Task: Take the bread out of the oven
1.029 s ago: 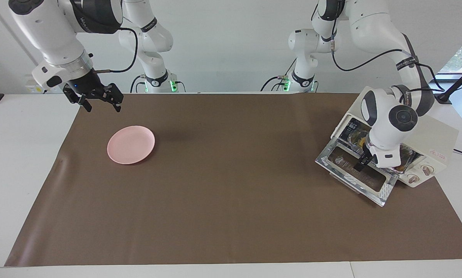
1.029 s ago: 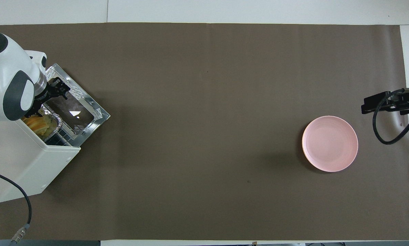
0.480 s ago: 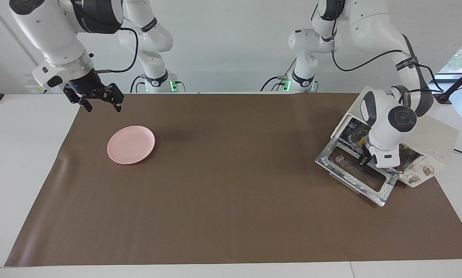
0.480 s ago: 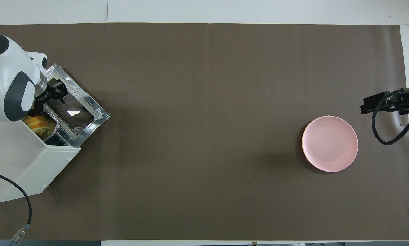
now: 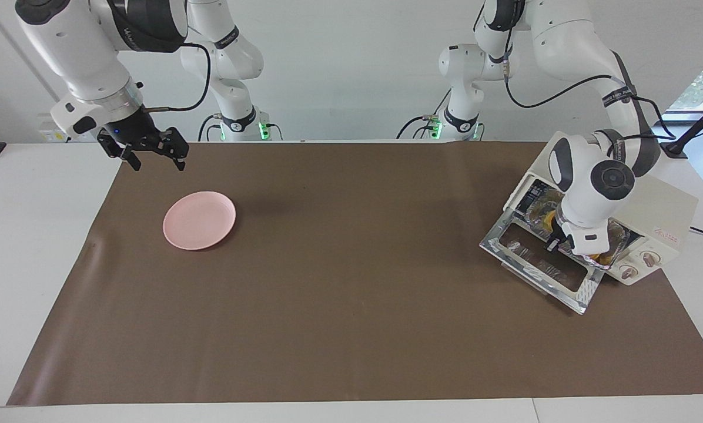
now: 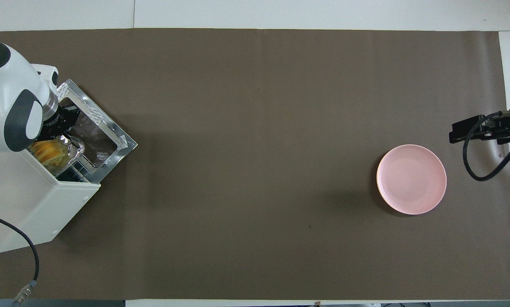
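1. One loaf, the bread [image 6: 50, 152], lies in a foil tray [image 6: 75, 150] on the rack at the mouth of the oven [image 6: 33, 204], at the left arm's end of the desk [image 5: 351, 282].
2. Its glass door [image 5: 542, 267] is folded down, so opening is done; lifting the bread out is left.
3. Over the tray's edge sits the left hand [image 5: 554, 242]; whether it is spread or pinching cannot be told.
4. Waiting above the desk's edge near the pink plate [image 5: 199, 220], the right hand [image 5: 150, 157] is spread and empty.
5. A small red mark on the oven's side and lettering on the arms are unreadable.
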`<state>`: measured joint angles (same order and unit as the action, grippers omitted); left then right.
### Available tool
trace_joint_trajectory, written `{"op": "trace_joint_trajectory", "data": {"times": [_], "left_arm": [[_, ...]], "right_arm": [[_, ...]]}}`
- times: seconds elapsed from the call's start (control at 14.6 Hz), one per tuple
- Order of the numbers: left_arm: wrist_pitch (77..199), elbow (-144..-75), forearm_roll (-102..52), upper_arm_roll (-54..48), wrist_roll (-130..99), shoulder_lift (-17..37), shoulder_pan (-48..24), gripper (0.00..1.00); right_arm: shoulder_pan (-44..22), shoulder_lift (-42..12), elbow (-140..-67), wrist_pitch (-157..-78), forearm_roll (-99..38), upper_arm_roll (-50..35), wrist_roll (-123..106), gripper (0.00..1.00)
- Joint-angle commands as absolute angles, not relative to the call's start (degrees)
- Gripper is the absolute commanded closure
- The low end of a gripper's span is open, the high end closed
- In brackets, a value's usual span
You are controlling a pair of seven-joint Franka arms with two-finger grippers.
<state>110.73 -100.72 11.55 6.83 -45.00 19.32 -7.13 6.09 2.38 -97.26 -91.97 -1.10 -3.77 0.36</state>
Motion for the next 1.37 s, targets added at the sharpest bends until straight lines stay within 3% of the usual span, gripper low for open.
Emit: {"op": "trace_joint_trajectory", "data": {"times": [0.0,0.41,1.3], "left_arm": [[111.1,-100.91,12.74,6.68,-46.14,18.63,-7.91,1.0],[109.87,-95.37,6.42,1.07,-46.67,18.72,-8.26,1.0],[115.22,-94.39,6.15,-20.04,-55.63,19.95,-11.24,1.0]], "right_arm": [[6.5,4.04,-99.05,-92.11,-1.76,-4.04,-1.23,0.0],[6.5,4.04,-98.97,-92.11,-1.76,-4.04,-1.23,0.0],[8.17,4.22,-99.67,-92.11,-1.67,-3.96,-1.41,0.0]]}}
